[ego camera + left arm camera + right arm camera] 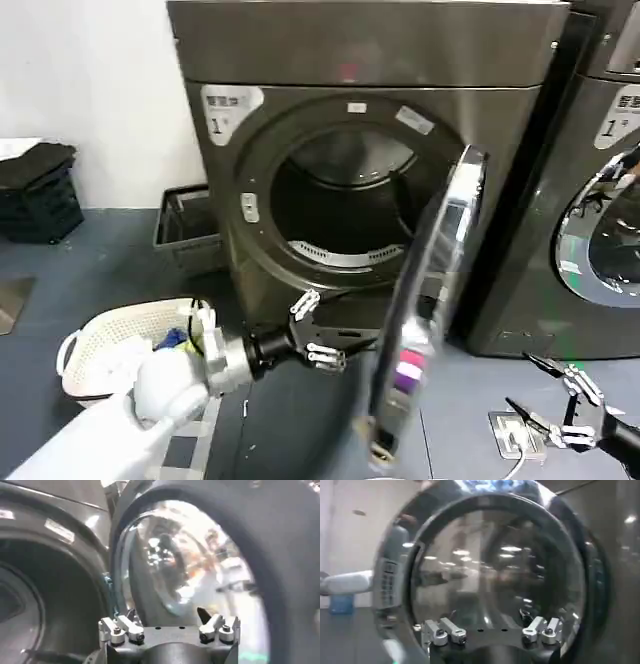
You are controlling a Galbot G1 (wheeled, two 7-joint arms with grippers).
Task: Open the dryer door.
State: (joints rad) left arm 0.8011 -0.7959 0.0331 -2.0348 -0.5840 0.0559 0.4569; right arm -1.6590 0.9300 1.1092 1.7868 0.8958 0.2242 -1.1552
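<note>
Both grippers' jaws open; dryer door [425,310] swung out edge-on, upright, w/ left gripper [313,327] beside it.

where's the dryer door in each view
Head view: the dryer door stands swung open, edge-on, right of the drum opening, with the left gripper just left of it.
Left wrist view: its glass bulges close ahead, past the left gripper.
Right wrist view: its outer face spans the picture beyond the right gripper.
Shared landmark: the door's chrome ring.
</note>
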